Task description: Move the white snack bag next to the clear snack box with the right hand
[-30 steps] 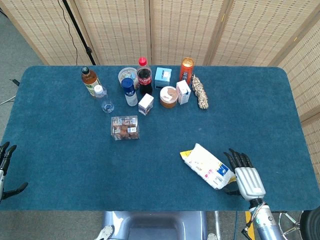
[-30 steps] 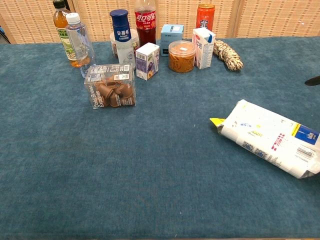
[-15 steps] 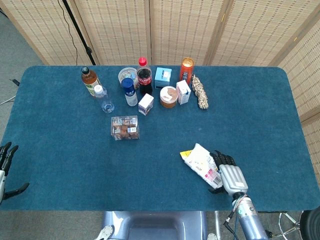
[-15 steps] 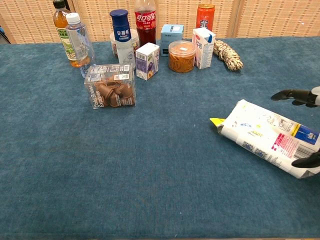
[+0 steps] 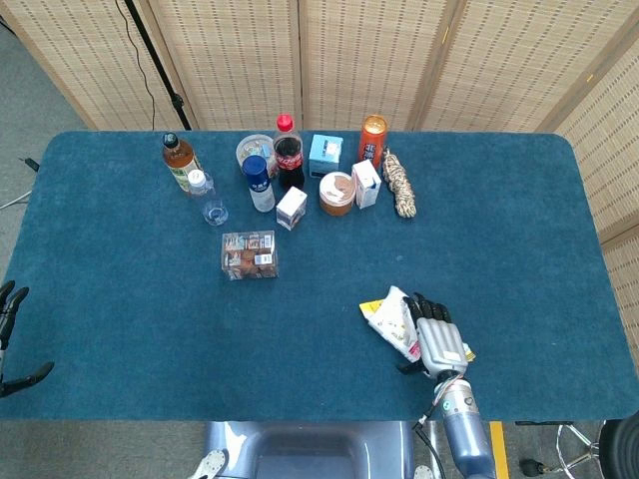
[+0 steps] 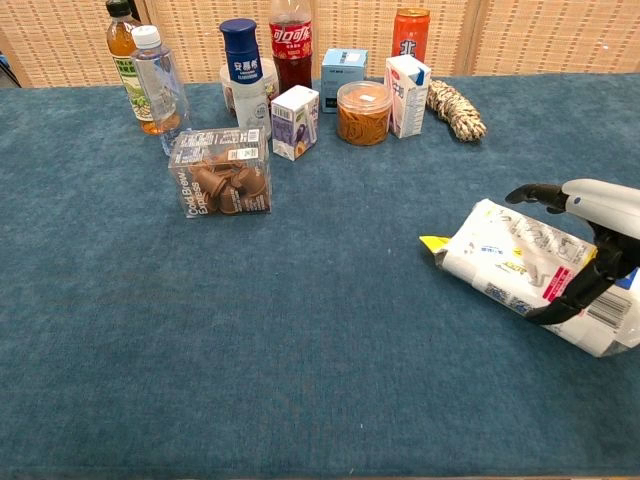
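Since a second ago our right hand has slid in from the bag's far right end and now sits over the white snack bag, fingers draped across its top and thumb at the near side; we cannot tell yet whether it has truly clamped. Our left hand waits at the worktop's nine o'clock edge, fingers apart and holding nothing.

The bag lies flat toward four o'clock, well apart from the clear snack box, which stands toward ten o'clock.

We judge the main risk to be a poor hold: the soft, crinkly film could slip or sag out of the fingers on lifting. Setting down too fast could knock the box into the small purple-and-white carton just beside it.

Readable writing: "Cold Brew Express" on the box. The bag's print is too small to read.
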Controlling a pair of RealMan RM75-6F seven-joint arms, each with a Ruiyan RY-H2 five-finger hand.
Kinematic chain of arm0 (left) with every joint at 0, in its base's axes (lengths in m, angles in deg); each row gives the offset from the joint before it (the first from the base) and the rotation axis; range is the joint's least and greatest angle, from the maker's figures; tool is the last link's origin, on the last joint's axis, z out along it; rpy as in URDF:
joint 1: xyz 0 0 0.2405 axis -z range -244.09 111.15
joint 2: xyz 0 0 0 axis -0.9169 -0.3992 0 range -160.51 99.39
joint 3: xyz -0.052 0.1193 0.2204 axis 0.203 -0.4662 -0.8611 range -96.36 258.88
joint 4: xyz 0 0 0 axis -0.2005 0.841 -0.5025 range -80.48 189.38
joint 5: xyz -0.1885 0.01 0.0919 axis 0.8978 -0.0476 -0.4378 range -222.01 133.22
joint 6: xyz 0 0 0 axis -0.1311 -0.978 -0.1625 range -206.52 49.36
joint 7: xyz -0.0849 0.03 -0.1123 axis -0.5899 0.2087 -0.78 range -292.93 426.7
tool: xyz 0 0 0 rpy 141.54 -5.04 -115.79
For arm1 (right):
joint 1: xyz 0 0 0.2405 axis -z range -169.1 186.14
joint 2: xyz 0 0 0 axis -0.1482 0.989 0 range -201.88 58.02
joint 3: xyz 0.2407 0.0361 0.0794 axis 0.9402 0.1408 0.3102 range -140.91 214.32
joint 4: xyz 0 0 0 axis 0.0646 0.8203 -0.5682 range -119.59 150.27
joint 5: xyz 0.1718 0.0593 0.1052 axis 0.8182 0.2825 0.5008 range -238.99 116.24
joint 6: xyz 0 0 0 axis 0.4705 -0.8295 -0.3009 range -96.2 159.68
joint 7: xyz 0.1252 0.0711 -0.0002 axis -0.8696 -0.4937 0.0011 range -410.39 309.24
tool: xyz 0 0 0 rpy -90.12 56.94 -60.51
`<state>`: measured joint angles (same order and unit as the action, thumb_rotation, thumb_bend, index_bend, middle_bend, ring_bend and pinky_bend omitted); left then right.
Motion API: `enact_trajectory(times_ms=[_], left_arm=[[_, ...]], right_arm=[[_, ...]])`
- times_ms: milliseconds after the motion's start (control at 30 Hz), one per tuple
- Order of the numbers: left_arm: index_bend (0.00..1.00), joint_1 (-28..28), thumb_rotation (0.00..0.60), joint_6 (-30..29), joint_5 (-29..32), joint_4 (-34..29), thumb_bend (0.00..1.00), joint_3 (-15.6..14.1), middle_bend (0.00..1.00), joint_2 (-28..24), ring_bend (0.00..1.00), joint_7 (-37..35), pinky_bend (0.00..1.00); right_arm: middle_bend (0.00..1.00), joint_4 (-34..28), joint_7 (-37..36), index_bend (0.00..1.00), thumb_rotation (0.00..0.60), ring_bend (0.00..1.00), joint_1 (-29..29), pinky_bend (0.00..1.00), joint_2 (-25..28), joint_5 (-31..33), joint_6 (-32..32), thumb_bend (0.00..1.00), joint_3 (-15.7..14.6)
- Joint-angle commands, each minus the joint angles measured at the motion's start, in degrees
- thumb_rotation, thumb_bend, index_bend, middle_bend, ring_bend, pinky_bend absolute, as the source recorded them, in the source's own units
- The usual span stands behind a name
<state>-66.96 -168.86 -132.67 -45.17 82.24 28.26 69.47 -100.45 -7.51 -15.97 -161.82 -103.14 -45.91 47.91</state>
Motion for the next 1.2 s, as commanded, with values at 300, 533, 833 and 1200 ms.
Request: enact_trajectory(times_ms=[300,533,833,1200], left_arm=[[0.00,0.11,0.600,0.20,0.50,-0.13,0.00,0.19,0.00,0.12,0.00,0.42,0.00],[0.00,0.21,0.600,0.46,1.07,-0.44,0.00,0.36,0.00,0.34,0.00,1.04,0.00],[0.00,0.40,0.600,0.93,1.57,-0.78,0.00,0.48,0.00,-0.01,0.00,0.60,0.00],[0.00,0.22,0.600,0.67,1.22,-1.00,0.00,0.30,0.00,-0.62,0.00,-0.24,0.00]], right_arm=[[0.00,6.38,-0.10,0.00,0.600,0.00,-1.18,0.00,-2.72,-0.75,-2.24,0.00,-0.71],[0.02,9.73,-3.49,0.02,0.600,0.11,-1.25,0.36,-3.50,-0.86,-0.14,0.13,-0.67],[0.39,13.06,-12.59,0.38,0.600,0.53,-0.61,0.73,-2.48,-5.48,4.45,0.88,-0.71],[0.42,15.55,-17.51,0.40,0.600,0.56,-2.39,0.75,2.33,-18.58,5.47,0.92,0.37]])
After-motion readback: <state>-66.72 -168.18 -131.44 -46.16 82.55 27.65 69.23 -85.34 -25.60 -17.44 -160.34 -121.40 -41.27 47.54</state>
